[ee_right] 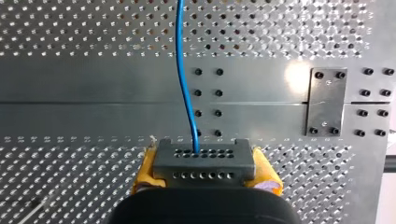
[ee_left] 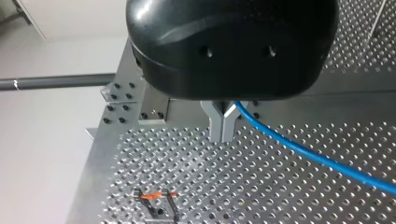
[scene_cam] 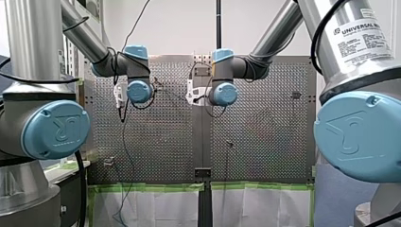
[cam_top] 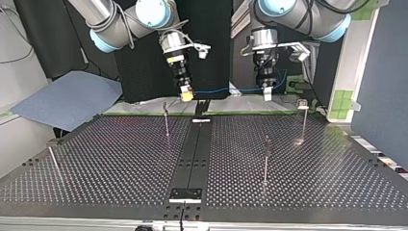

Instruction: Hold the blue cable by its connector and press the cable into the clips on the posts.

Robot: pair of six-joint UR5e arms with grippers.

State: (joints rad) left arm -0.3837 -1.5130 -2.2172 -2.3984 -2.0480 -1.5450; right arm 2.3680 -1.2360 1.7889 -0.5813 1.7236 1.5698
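Both claws clamped on a thin blue cable [ee_left: 299, 149], strung in the air between them over the arm-side edge of the perforated metal table [cam_top: 120, 163].
My right gripper [cam_top: 186, 95], with yellow pads, pinches the grey multi-hole connector block [ee_right: 204, 161]. My left gripper [ee_left: 223, 125] has its metal fingers closed on the bare cable. The cable looks light, limp and slippery, so the rigid connector is the safer hold. Thin metal posts [cam_top: 265, 161] not yet threaded.

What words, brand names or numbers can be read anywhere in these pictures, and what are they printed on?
"UNIVERSAL R", cut off by the arm's curve: on the white label stuck to my right arm in the front view.
Smaller lines below it on that label: too small to read.
A raised logo on the blue joint caps, perhaps "R": not clear enough to be sure.
Top view and both wrist views: no readable text.
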